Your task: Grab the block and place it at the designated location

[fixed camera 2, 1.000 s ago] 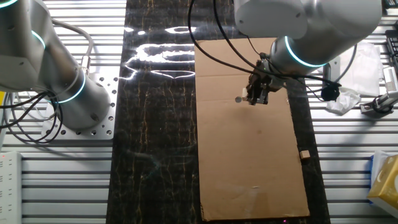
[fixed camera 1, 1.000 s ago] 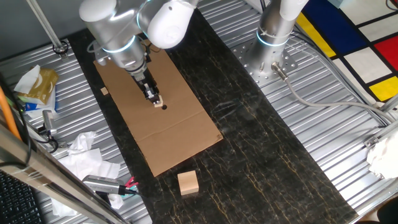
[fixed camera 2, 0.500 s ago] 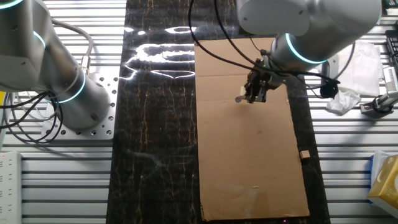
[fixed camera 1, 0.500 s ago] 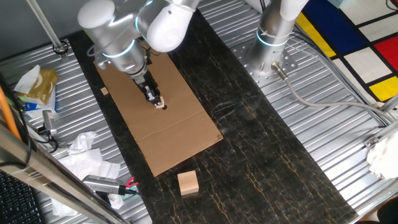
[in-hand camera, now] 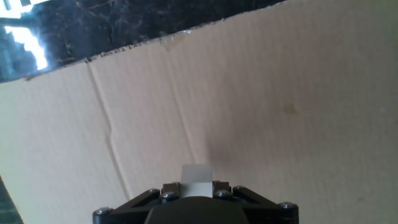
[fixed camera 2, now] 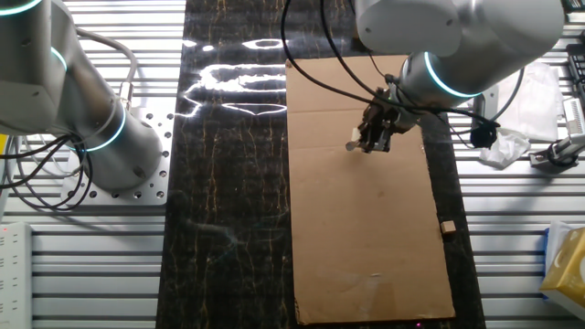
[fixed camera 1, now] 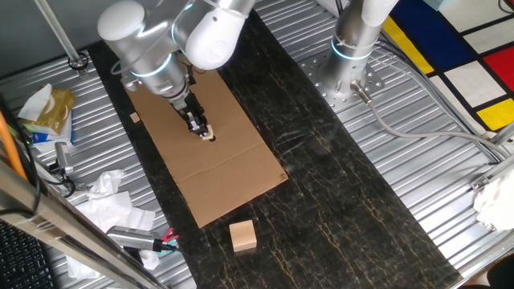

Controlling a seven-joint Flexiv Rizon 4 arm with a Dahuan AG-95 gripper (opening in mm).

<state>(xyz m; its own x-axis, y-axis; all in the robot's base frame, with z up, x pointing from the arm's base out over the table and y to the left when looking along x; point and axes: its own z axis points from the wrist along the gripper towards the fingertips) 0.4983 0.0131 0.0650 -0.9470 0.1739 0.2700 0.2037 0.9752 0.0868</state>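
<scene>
Under the tool (fixed camera 1: 206, 134), the block (in-hand camera: 196, 175) is near the dot.

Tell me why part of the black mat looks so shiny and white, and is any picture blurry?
In the other fixed view, lamp glare makes white streaks on the black mat beside the cardboard sheet. In the hand view the same glare shows at the top left corner, and the block between the fingers looks soft, slightly out of focus. One fixed view is evenly lit and fairly sharp.
</scene>
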